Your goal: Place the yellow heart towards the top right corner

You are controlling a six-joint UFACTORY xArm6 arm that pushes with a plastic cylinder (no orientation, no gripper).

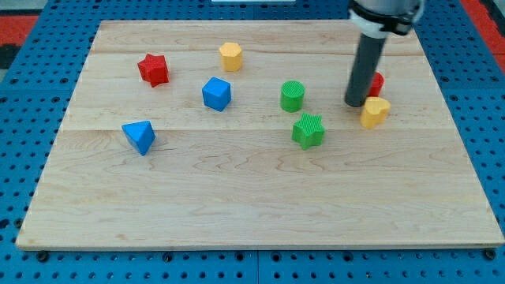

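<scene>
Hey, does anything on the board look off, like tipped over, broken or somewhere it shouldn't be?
Nothing stands out. The blocks all sit flat on the wooden board, none broken. The only crowding is at the view's right: my tip rests just left of the yellow heart, and a red block sits partly hidden behind the rod.

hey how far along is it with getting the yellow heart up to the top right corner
Done: my tip has reached the yellow heart and stands just to its left, close beside it. In hand: the push itself; the heart sits at the board's right side, around mid-height, by a partly hidden red block. Left: moving it up toward the wooden board's top right corner.
</scene>
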